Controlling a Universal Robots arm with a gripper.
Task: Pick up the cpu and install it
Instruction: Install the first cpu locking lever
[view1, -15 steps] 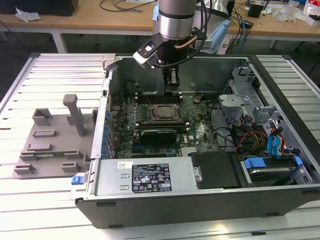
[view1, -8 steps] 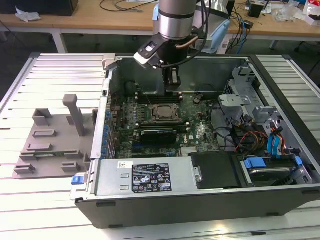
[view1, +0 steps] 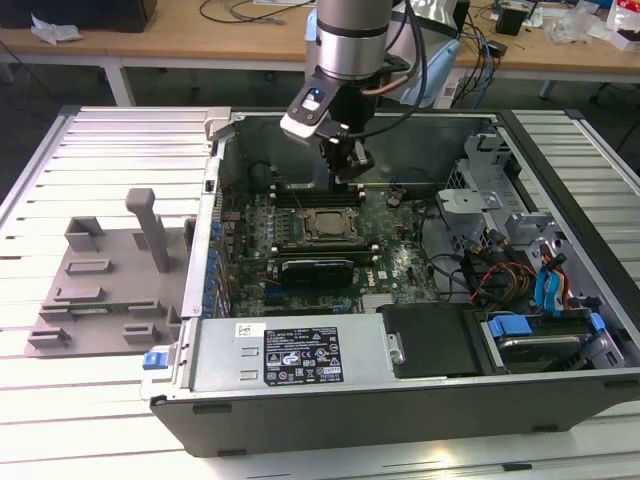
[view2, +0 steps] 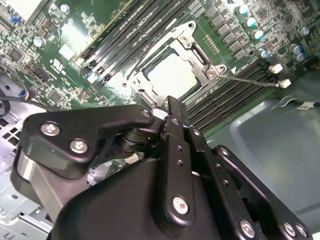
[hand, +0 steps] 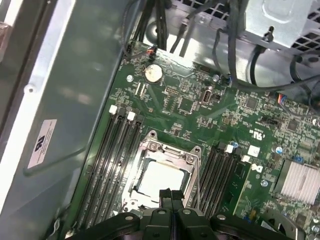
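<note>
A pale counter (view1: 110, 140) of ribbed slats spans the exterior view. On it lies an open computer case (view1: 400, 410), a dark steel box with its side off, taking up the middle and right of that frame. The floor of the case is a glossy green motherboard (view1: 405, 262) studded with small parts. At the exterior view's left rests a matte grey moulded plastic panel (view1: 95, 290) with raised blocks. My end effector (view1: 350, 175), black, angular and fastened with bright screws, hangs in the upper middle of that frame, inside the case and above the motherboard. In both wrist views its fingers (hand: 164, 196) (view2: 172, 120) are pressed flat together with nothing between them. Near their tips sits the socket (hand: 167, 150), a square of brushed metal framing flanked by long black memory slots (hand: 107, 165). The cpu (hand: 161, 177) (view2: 171, 75) lies flat inside that frame, a smooth silver-grey square, apart from my fingertips. A round shiny coin cell (hand: 153, 73) sits well apart from the socket.
</note>
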